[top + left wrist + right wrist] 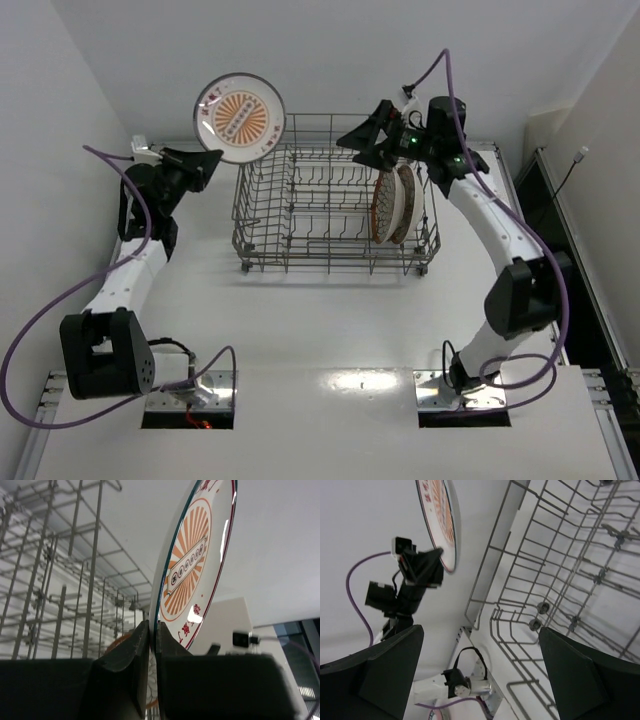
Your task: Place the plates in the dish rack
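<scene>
My left gripper (pixel 212 160) is shut on the rim of the white plate with the orange sunburst centre (pixel 241 117) and holds it up above the rack's far left corner. The left wrist view shows the plate (pixel 192 565) edge-on between my fingers (pixel 152 645). Two brown-rimmed plates (pixel 394 204) stand upright at the right end of the grey wire dish rack (pixel 262 255). My right gripper (pixel 362 140) is open and empty above the rack's far right side. In the right wrist view (pixel 480 680) it sees the rack (pixel 560 580) and the sunburst plate (pixel 439 520).
White walls close in at the left, back and right. The rack (pixel 60 595) fills the left side of the left wrist view. Purple cables (pixel 60 310) loop off both arms. The arm bases sit on metal brackets (pixel 190 395) at the near edge.
</scene>
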Controlling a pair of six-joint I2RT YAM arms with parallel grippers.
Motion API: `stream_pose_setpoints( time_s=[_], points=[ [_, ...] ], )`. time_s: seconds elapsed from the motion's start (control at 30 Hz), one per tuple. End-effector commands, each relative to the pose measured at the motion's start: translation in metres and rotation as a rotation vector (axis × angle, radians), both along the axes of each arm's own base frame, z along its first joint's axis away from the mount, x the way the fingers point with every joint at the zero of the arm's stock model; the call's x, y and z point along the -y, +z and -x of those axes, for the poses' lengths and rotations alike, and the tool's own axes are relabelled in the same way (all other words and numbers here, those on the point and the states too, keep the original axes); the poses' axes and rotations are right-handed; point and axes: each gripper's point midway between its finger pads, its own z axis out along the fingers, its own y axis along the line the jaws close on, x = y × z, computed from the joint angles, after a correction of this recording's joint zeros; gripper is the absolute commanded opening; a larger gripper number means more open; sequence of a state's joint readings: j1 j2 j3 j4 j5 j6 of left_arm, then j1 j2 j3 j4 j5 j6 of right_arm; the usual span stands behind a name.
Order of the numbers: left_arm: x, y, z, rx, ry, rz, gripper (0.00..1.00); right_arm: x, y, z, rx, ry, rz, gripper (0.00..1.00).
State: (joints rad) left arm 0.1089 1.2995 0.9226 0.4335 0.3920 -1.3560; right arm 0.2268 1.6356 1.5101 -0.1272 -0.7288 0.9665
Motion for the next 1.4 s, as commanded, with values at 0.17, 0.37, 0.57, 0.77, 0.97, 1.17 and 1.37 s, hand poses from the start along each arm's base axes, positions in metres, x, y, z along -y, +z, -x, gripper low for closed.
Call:
stream_pose_setpoints(
  time_s=[0.17, 0.37, 0.57, 0.77, 0.97, 1.17, 1.37],
  points=[
    [0.048, -0.004, 0.04, 0.011, -0.173, -0.079, 0.0, -0.031, 0.029, -0.029, 0.139, 0.083, -0.05, 0.97],
    [0.067, -0.013, 0.049, -0.001, -0.229, -0.098, 0.0, -0.055, -0.004, -0.033, 0.058, 0.116, -0.038, 0.95],
    [0.087, -0.018, 0.057, -0.008, -0.283, -0.098, 0.0, -0.08, -0.037, -0.027, -0.008, 0.157, -0.019, 0.92],
    [0.098, -0.021, 0.061, -0.002, -0.313, -0.106, 0.0, -0.094, -0.05, -0.019, -0.03, 0.187, -0.012, 0.64],
    [0.1, -0.02, 0.066, 0.008, -0.312, -0.115, 0.0, -0.084, -0.046, -0.017, -0.035, 0.149, 0.014, 0.09],
    [0.099, -0.029, 0.068, 0.003, -0.304, -0.105, 0.07, -0.071, -0.033, -0.014, -0.034, 0.1, 0.046, 0.0],
    [0.098, -0.02, 0.066, 0.021, -0.294, -0.105, 0.59, -0.029, 0.007, -0.016, 0.049, -0.072, 0.152, 0.0]
  ],
)
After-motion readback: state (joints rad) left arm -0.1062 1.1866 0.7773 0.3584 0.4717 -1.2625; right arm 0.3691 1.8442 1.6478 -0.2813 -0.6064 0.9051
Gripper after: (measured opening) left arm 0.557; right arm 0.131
